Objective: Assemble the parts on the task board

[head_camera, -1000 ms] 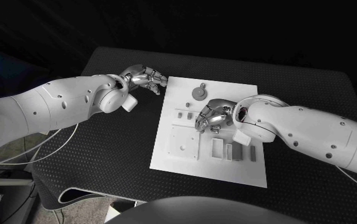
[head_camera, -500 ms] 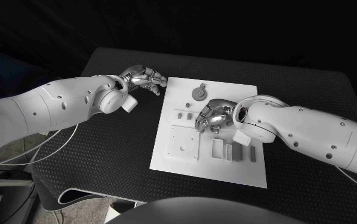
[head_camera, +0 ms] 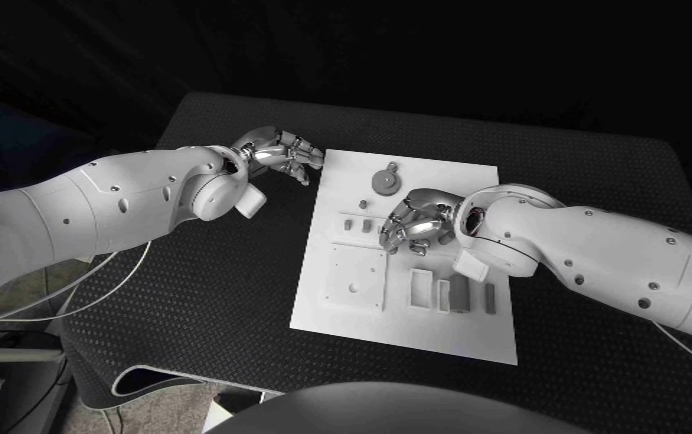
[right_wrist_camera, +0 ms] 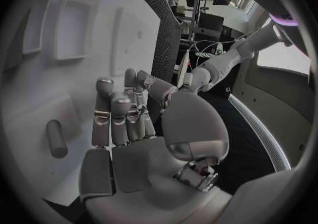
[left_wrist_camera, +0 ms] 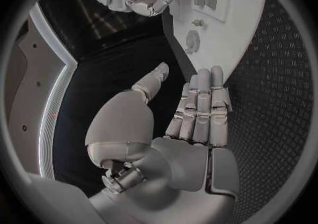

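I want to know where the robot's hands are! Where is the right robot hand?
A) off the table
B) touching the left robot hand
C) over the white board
C: in the head view the right robot hand hovers over the middle of the white task board.

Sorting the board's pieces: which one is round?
The disc at the task board's far edge, beyond the right hand; most other pieces are rectangular.

The head camera looks steeply down; each wrist camera sits close behind its hand, all sharing the task board (head_camera: pixel 418 254).
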Motion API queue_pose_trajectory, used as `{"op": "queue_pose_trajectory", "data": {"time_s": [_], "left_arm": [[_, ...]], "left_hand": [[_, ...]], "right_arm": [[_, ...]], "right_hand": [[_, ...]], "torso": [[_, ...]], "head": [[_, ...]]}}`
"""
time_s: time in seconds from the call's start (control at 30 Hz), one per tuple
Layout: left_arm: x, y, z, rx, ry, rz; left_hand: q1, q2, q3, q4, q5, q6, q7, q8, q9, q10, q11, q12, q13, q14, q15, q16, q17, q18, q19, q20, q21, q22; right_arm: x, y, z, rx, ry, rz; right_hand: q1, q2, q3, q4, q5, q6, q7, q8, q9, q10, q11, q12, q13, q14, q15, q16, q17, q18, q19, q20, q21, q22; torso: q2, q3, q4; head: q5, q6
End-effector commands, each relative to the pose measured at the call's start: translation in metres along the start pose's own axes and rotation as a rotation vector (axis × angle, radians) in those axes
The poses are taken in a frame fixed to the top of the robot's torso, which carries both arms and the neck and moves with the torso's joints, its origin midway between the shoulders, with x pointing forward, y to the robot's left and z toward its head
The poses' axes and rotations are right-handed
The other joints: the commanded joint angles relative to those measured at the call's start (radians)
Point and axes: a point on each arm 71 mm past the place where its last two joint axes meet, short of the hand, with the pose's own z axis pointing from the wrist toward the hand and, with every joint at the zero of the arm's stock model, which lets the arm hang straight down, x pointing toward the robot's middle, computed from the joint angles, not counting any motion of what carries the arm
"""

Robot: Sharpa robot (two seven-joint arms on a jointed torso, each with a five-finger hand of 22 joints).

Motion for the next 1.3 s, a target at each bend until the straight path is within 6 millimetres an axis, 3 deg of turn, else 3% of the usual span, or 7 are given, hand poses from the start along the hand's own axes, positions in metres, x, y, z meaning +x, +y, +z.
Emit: {"op": "queue_pose_trajectory", "data": {"time_s": [0.03,0.2,0.33,0.77,1.03,1.17,1.3], "left_arm": [[0.001,-0.002,0.001,0.017,0.000,-0.004],[0.000,-0.002,0.001,0.018,-0.005,-0.005],[-0.002,-0.002,0.002,0.020,-0.014,-0.007],[-0.002,-0.002,0.005,0.023,-0.022,-0.014],[0.000,-0.003,0.008,0.028,-0.025,-0.027],[-0.001,-0.003,0.007,0.028,-0.037,-0.033],[-0.003,-0.002,0.006,0.028,-0.041,-0.032]], "left_hand": [[0.000,0.002,-0.001,-0.002,-0.003,0.001,0.004,0.006,-0.001,-0.005,0.001,-0.001,-0.002,0.008,0.002,0.003,0.001,0.014,0.006,0.000,-0.001,-0.002],[-0.001,0.001,-0.002,-0.002,-0.004,0.001,0.004,0.006,-0.001,-0.005,0.001,-0.001,-0.002,0.007,0.002,0.003,0.001,0.014,0.006,0.000,-0.001,-0.002],[-0.003,0.000,-0.003,-0.001,-0.003,0.000,0.004,0.006,-0.001,-0.004,0.001,-0.001,-0.002,0.007,0.002,0.002,0.001,0.014,0.006,0.000,-0.001,-0.002],[-0.009,-0.001,-0.006,0.000,-0.003,0.001,0.003,0.007,-0.002,-0.003,0.001,0.000,-0.001,0.000,0.003,-0.002,0.000,0.012,-0.002,0.002,-0.004,-0.003],[-0.015,0.000,-0.006,-0.001,-0.003,0.000,0.003,0.008,-0.003,-0.002,0.004,0.000,-0.002,-0.021,0.007,-0.020,-0.008,0.006,-0.027,0.007,-0.008,-0.011],[-0.019,0.000,-0.002,-0.002,-0.003,0.000,0.002,0.010,-0.003,-0.002,0.009,0.000,-0.002,-0.047,0.015,-0.055,-0.025,-0.002,-0.066,0.015,-0.010,-0.028],[-0.021,-0.001,0.000,-0.002,-0.003,-0.001,0.002,0.011,-0.004,-0.002,0.010,0.000,-0.002,-0.051,0.018,-0.074,-0.034,-0.006,-0.082,0.018,-0.008,-0.040]], "right_arm": [[-0.003,0.003,-0.003,-0.051,-0.023,0.002],[-0.013,0.005,-0.009,-0.099,-0.062,0.014],[-0.022,0.006,-0.014,-0.144,-0.104,0.031],[-0.055,-0.006,-0.034,-0.253,-0.259,0.079],[-0.075,-0.025,-0.053,-0.265,-0.362,-0.005],[-0.093,-0.049,-0.061,-0.214,-0.438,-0.074],[-0.106,-0.070,-0.071,-0.163,-0.479,-0.164]], "right_hand": [[-0.015,-0.014,-0.024,-0.001,-0.003,-0.010,0.005,-0.006,-0.002,-0.007,0.001,-0.004,0.000,0.007,0.002,0.001,-0.001,0.022,0.003,-0.001,0.001,0.014],[-0.047,-0.028,-0.068,0.000,-0.003,-0.022,0.010,-0.014,-0.005,-0.009,0.002,-0.005,0.000,0.006,0.003,0.000,-0.001,0.022,0.002,-0.001,-0.002,0.013],[-0.058,-0.033,-0.084,0.001,-0.003,-0.024,0.012,-0.017,-0.008,-0.011,0.003,-0.007,0.000,0.004,0.004,-0.002,-0.002,0.022,0.000,0.000,-0.006,0.011],[-0.057,-0.032,-0.093,0.000,-0.003,-0.024,0.012,-0.022,-0.012,-0.013,0.004,-0.010,0.000,-0.007,0.005,-0.008,-0.004,0.022,-0.014,0.004,-0.016,0.010],[-0.049,-0.030,-0.094,-0.001,-0.003,-0.025,0.013,-0.023,-0.014,-0.013,0.003,-0.010,0.000,-0.006,0.004,-0.007,-0.003,0.022,-0.012,0.003,-0.016,0.011],[-0.025,-0.032,-0.091,-0.001,-0.003,-0.030,0.014,-0.029,-0.018,-0.013,0.003,-0.011,0.000,-0.008,0.004,-0.008,-0.003,0.022,-0.014,0.003,-0.017,0.012],[-0.006,-0.039,-0.091,-0.001,-0.003,-0.029,0.015,-0.032,-0.023,-0.013,0.003,-0.011,0.000,-0.008,0.004,-0.007,-0.003,0.022,-0.015,0.004,-0.017,0.013]], "torso": [[0.000,0.0009,-0.0015],[-0.003,0.0017,-0.0025],[-0.006,0.0029,-0.0039],[-0.033,0.0159,-0.0151],[-0.049,0.0212,-0.0264],[-0.057,0.0259,-0.0332],[-0.063,0.0299,-0.0352]], "head": [[-0.002,0.004],[-0.007,0.009],[-0.011,0.019],[-0.016,0.044],[-0.025,0.067],[-0.030,0.076],[-0.037,0.079]]}}
